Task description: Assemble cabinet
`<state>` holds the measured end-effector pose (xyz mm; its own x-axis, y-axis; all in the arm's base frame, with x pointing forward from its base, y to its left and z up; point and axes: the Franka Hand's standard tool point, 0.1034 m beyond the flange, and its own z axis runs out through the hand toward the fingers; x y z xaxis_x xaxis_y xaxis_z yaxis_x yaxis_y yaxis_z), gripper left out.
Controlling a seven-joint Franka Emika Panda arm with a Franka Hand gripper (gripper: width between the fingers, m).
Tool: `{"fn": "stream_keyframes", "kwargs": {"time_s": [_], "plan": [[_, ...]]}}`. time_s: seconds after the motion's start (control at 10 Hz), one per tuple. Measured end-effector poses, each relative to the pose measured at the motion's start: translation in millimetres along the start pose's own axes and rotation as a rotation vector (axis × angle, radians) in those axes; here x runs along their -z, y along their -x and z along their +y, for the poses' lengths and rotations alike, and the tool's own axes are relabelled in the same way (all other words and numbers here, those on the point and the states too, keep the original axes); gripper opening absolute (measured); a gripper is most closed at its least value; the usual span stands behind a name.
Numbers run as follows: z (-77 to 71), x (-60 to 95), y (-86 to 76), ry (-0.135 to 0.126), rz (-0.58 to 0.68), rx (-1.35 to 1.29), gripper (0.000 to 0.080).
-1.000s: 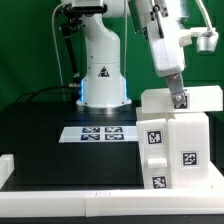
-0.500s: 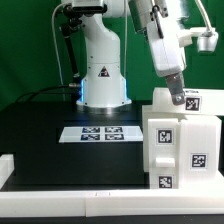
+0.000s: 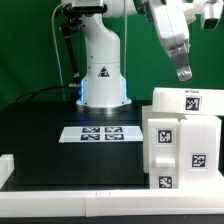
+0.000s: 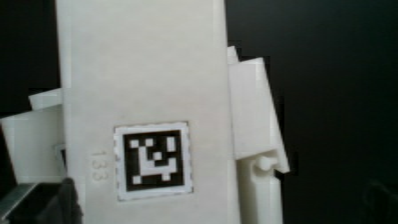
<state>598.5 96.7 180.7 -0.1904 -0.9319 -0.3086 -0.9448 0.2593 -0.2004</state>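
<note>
The cabinet [image 3: 183, 140] runs off the right edge and lower right of the exterior view, its far side unseen. In the wrist view the cabinet [image 4: 151, 90] overflows the frame, and its tag [image 4: 153, 160] shows clearly.

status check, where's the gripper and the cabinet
Gripper open, empty, fingers above the cabinet. Cabinet standing on table, right of marker board. Nothing in the way.
</note>
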Motion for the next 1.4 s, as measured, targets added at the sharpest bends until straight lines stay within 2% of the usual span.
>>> {"fn": "stream_keyframes", "kwargs": {"time_s": [0.2, 0.4, 0.7, 0.8, 1.1, 1.4], "plan": [[1.0, -1.7, -0.8, 0.007, 0.007, 0.111, 0.0797], [2.5, -4.9, 0.5, 0.045, 0.002, 0.483, 0.0797], [-6.5, -8.4, 5.5, 0.143, -0.084, 0.937, 0.0797], [-9.3, -8.0, 5.7, 0.15, -0.092, 0.949, 0.0797], [-10.2, -7.6, 3.8, 0.145, -0.101, 1.181, 0.0797], [-13.6, 0.4, 1.0, 0.158, -0.09, 1.584, 0.0797]]}}
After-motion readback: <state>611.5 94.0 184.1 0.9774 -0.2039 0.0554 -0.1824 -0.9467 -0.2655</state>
